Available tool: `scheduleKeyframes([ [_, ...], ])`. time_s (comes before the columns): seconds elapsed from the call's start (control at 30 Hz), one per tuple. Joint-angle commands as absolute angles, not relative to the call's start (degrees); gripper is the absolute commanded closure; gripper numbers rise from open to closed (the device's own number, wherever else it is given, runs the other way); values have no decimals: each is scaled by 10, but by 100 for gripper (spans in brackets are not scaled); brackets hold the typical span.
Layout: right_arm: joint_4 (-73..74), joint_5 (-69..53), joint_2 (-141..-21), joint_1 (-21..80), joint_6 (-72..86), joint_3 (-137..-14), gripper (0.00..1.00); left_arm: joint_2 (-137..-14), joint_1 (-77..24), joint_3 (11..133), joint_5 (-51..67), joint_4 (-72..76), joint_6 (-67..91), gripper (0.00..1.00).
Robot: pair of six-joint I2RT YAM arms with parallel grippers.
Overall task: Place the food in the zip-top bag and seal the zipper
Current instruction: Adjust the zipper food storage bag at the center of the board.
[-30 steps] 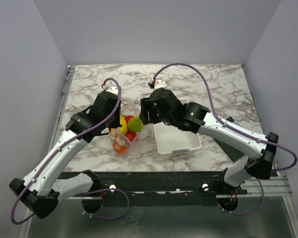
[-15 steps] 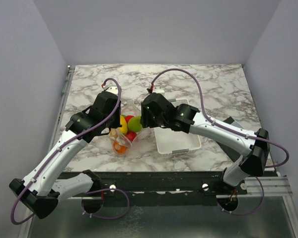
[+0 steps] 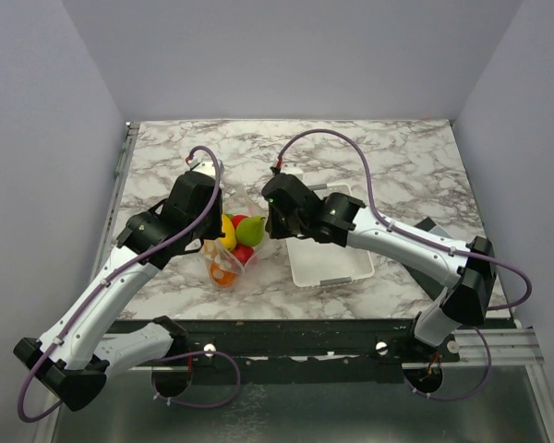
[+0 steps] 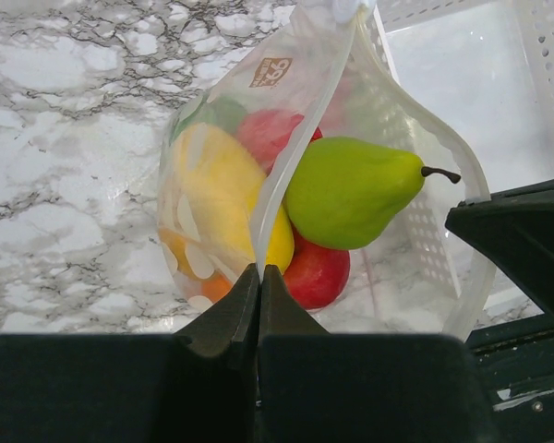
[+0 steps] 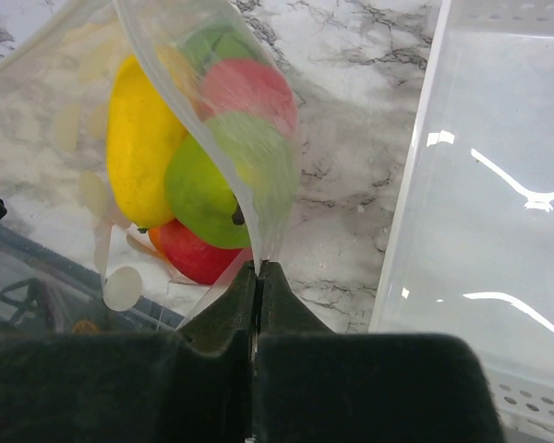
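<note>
Identify the see-through zip-top bag (image 4: 286, 166) by its orange logo (image 4: 272, 71). Its contents show 1 light green pear (image 4: 351, 189), 1 yellow fruit (image 4: 217, 185), 2 red fruits (image 4: 319, 272) and 1 orange fruit (image 3: 223, 274). The basket (image 4: 545, 65) is white; the table (image 4: 74, 138) is white marble, grey-veined.

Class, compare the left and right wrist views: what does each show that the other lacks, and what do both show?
Left wrist only: the left gripper shut on the rim of the see-through plastic zip-top bag, and an orange printed logo on the bag. Both: the right gripper shut on another stretch of that rim, the light green toy pear, yellow toy fruit and red toy fruit inside the bag, the white slotted plastic basket, the marble table.
</note>
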State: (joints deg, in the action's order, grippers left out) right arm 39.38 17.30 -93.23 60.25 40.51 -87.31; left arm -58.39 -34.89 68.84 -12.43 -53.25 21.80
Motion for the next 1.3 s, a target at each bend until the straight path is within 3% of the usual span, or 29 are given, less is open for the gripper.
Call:
scheduleKeyframes([
  [0.0, 396, 179, -918, 599, 353, -928, 99, -571, -350, 682, -133, -538, 217, 100],
  [0.2, 415, 161, -920, 599, 319, -1014, 99, -561, -350, 665, -139, -539, 221, 100],
  [0.4, 399, 148, -904, 599, 305, -1023, 99, -557, -350, 648, -143, -538, 222, 100],
  [0.83, 375, 167, -915, 599, 345, -857, 99, -576, -350, 602, -126, -498, 226, 100],
  [1.27, 380, 171, -881, 599, 312, -963, 99, -514, -350, 686, -105, -488, 210, 100],
])
